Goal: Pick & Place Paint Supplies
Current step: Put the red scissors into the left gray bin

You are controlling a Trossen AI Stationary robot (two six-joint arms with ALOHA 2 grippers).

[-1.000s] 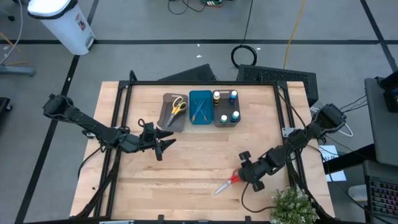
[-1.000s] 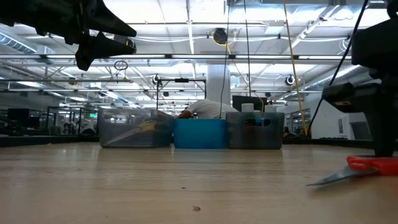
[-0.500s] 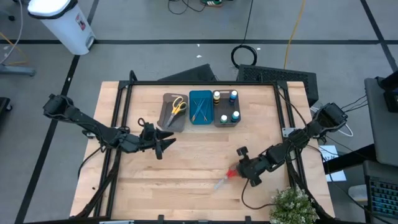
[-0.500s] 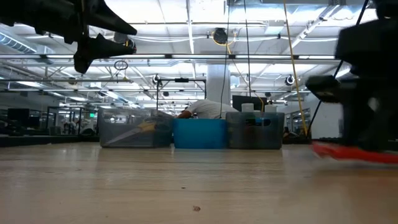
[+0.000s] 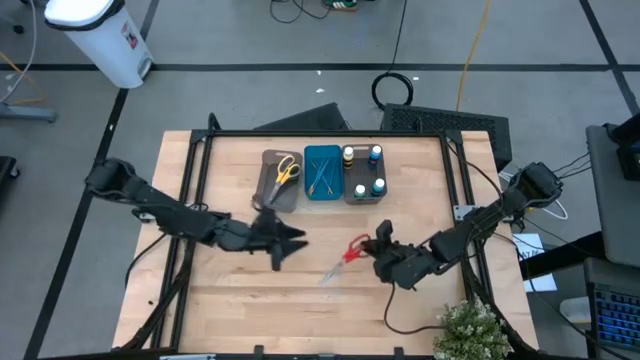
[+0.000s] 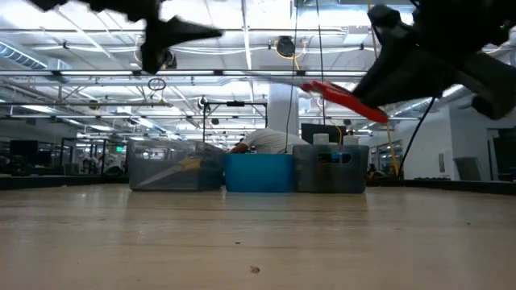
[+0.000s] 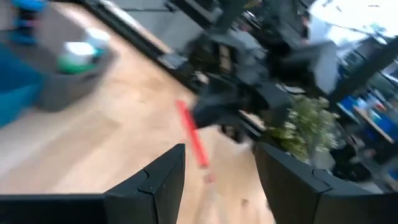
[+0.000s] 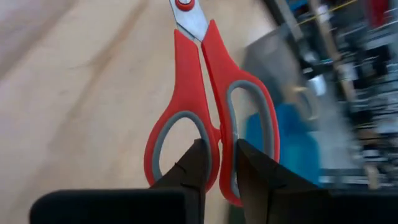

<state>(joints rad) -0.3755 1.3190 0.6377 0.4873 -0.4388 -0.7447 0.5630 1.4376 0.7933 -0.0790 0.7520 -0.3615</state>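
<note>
My right gripper [image 5: 380,252] is shut on red-handled scissors [image 5: 343,258] above the table's middle right. The scissors also show in the low view [image 6: 343,98], well above the table top, blades slanting up. My left gripper [image 5: 298,243] is open and empty just left of the scissors' blades; its wrist view [image 7: 221,155] looks at the scissors [image 7: 193,140]. Yellow-handled scissors [image 5: 287,168] lie in the left grey tray, thin sticks in the blue tray [image 5: 322,172], and small bottles [image 5: 362,172] stand in the right grey tray. My right gripper pinches the scissors' handles where the two red loops meet [image 8: 219,134]. One fingertip [image 8: 198,163] stands over each loop's opening. The fingers lie along the scissors, and the blades [image 8: 189,15] point away from the wrist. The scissors are lifted clear of the table and tilted.
Three trays stand side by side at the table's far middle [image 5: 278,195]. A potted plant [image 5: 468,330] sits at the near right corner. Bare wood [image 5: 250,310] lies along the table's near half.
My right gripper has risen and gone toward the table's left and far side, lifting the red scissors from the table top so that they hang clear and tilted. My left gripper has gone toward the table's right, close to the scissors' blades.
</note>
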